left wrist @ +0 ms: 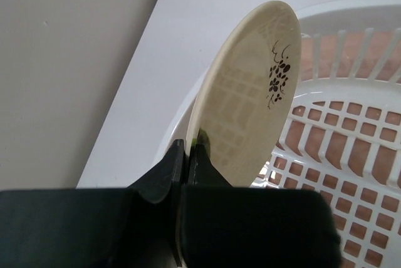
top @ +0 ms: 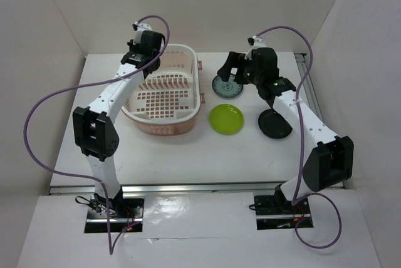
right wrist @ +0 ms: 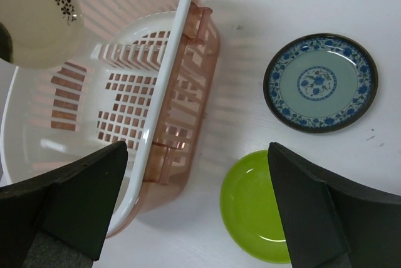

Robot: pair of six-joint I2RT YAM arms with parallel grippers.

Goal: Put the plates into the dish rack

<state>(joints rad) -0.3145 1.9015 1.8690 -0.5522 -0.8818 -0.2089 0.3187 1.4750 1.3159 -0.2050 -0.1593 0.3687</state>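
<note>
On a white table [top: 188, 161], the pale pink dish rack [top: 164, 127] sits left of centre with no plate seen in it, its divider ribs and grid floor showing. The left arm reaches over the rack's far left corner; the right arm hangs over the table just right of the rack. Three plates lie flat on the table to the right: the black plate [top: 276, 124] nearest the right edge, the lime green plate [top: 226, 119] near the rack, the blue patterned plate [right wrist: 321, 83] farther back. The cream plate [left wrist: 250, 92], marked with a dark sprig, stands almost on edge above the rack, pinched at its rim by the left gripper [left wrist: 188, 149], fingers closed tight on it. The right gripper [right wrist: 195, 155] is spread wide and carries nothing. Whether the cream plate's edge touches the rack is unclear. Held by so little rim, the plate could pivot or slip, striking the rack wall or landing flat instead of between ribs
</note>
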